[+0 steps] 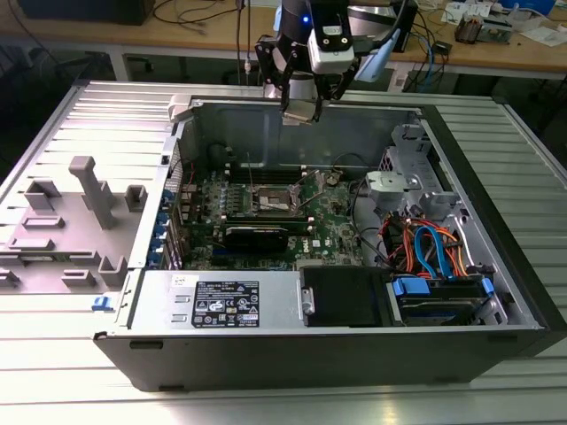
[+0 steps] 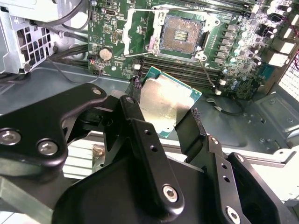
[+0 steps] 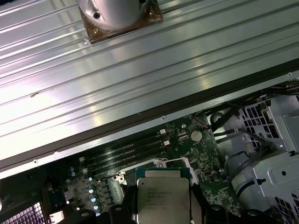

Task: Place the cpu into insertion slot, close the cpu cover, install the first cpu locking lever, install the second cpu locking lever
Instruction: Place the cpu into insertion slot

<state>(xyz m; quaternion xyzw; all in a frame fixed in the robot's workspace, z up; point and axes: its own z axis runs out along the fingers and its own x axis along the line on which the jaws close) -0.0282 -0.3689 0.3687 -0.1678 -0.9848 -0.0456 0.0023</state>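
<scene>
The hand (image 2: pixel 164 112) is closed on the cpu (image 2: pixel 161 100): its two black fingers (image 2: pixel 135 121) press on opposite edges of the chip, which hangs in the air with nothing under it. The hold seems to be on the thin edges alone, so the first danger is probably that the chip slips or turns between the fingers and then reaches the socket crooked. In the exterior view the hand (image 1: pixel 301 111) hangs over the far wall of the computer case (image 1: pixel 354 354), high above the board and well apart from the insertion slot (image 1: pixel 268 205). That wall could knock the chip on the way down. The slot (image 2: pixel 181 33) lies open, with its dark field of contacts uncovered. If the chip came down tilted, rotated the wrong way or pressed too hard, these fine contacts could likely bend. The cpu itself is a small flat square with a pale silvery lid and a narrow green border, and the lid faces up toward both wrist views. It carries some print in the first wrist view. Around the slot is the green motherboard (image 2: pixel 243 51), and beyond the case is the ribbed metal desk (image 3: pixel 140 70).
</scene>
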